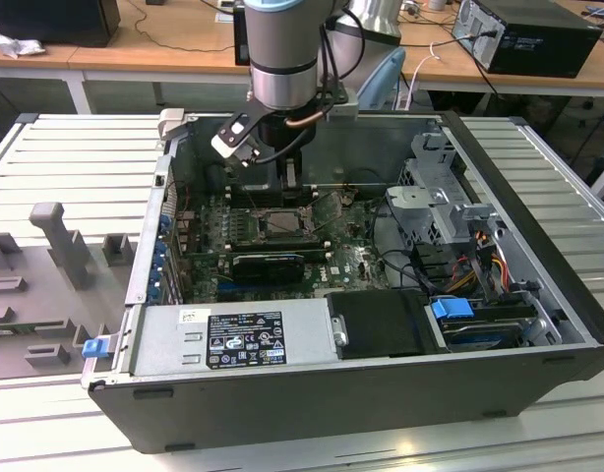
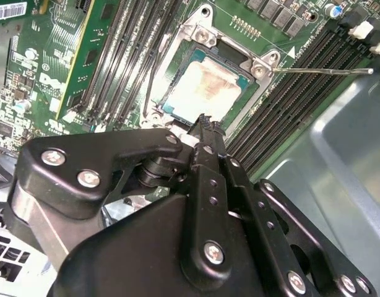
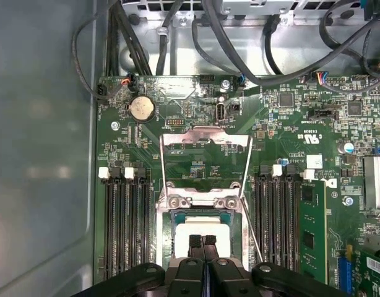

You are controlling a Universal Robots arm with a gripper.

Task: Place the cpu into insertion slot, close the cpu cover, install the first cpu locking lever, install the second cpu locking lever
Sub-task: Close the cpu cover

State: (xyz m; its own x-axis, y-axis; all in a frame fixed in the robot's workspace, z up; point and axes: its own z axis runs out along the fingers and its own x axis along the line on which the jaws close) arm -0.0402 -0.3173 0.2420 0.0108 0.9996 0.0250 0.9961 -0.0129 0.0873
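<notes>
While the cpu (image 3: 202,228), lying flat in the insertion slot (image 3: 168,238), seems light, stiff and fragile, to be held only by its edges, the gripper (image 3: 202,240) just above it is closed on nothing.

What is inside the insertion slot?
The cpu lies in it, pale face up. The fingers hide one edge; the pin field beneath the cpu is covered.

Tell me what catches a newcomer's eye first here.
The arm reaches down into the open computer case in the exterior view. In both wrist views, the shut gripper hangs right over the pale cpu lying in its slot, black memory slots on either side.
</notes>
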